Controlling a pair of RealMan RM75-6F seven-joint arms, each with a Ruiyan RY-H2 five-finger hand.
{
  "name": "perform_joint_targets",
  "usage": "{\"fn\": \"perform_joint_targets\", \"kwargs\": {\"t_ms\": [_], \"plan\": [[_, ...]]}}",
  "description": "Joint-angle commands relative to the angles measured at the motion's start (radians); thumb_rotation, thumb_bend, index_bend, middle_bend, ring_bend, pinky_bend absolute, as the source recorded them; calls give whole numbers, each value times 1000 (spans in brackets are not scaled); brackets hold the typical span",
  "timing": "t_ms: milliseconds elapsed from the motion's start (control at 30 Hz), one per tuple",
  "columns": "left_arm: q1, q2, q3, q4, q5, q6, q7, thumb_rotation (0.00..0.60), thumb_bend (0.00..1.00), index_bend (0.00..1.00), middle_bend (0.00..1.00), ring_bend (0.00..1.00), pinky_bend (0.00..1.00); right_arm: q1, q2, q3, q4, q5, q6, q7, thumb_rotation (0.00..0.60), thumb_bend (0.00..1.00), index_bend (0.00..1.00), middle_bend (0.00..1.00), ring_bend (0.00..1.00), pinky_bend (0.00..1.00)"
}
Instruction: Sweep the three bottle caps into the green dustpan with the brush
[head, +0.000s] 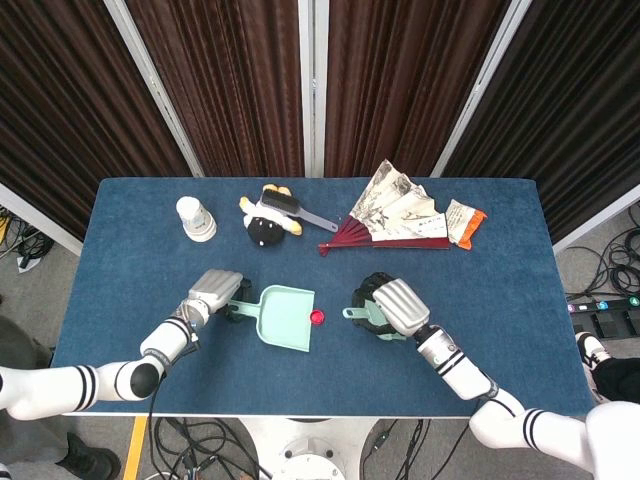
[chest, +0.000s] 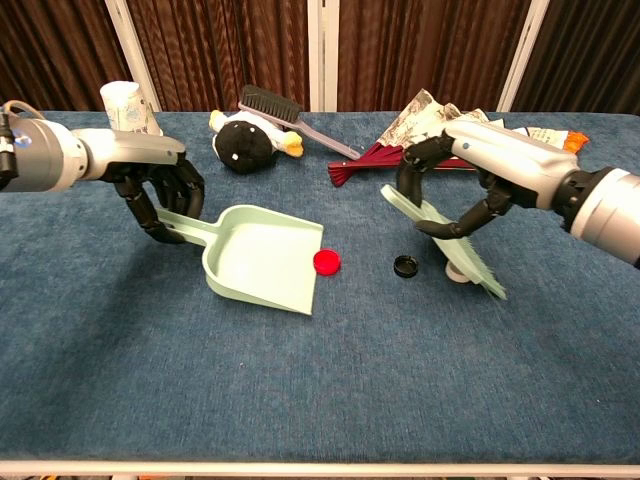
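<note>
Chest view: your left hand (chest: 160, 195) has its fingers wrapped on the dustpan (chest: 265, 258) handle; its lip touches the red cap (chest: 326, 262). Your right hand (chest: 455, 185) fingers clasp the brush (chest: 455, 245), bristles beside the white cap (chest: 405, 266).

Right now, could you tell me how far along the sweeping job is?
Nothing is in the dustpan yet. The left hand holds its handle, lip against the red cap; the right hand holds the brush by the white cap. The black cap also remains.
</note>
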Motion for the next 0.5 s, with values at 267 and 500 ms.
{"fn": "perform_joint_targets", "kwargs": {"t_ms": [267, 500], "plan": [[-26, -25, 15, 13, -6, 10, -15, 600, 346, 569, 546, 380, 283, 34, -136, 52, 71, 18, 32, 9, 600, 569, 699, 607, 289, 232], [-35, -34, 22, 11, -17, 28, -20, 600, 350, 569, 547, 380, 284, 80, -243, 86, 140, 21, 39, 38, 600, 589, 707, 612, 289, 227]]}}
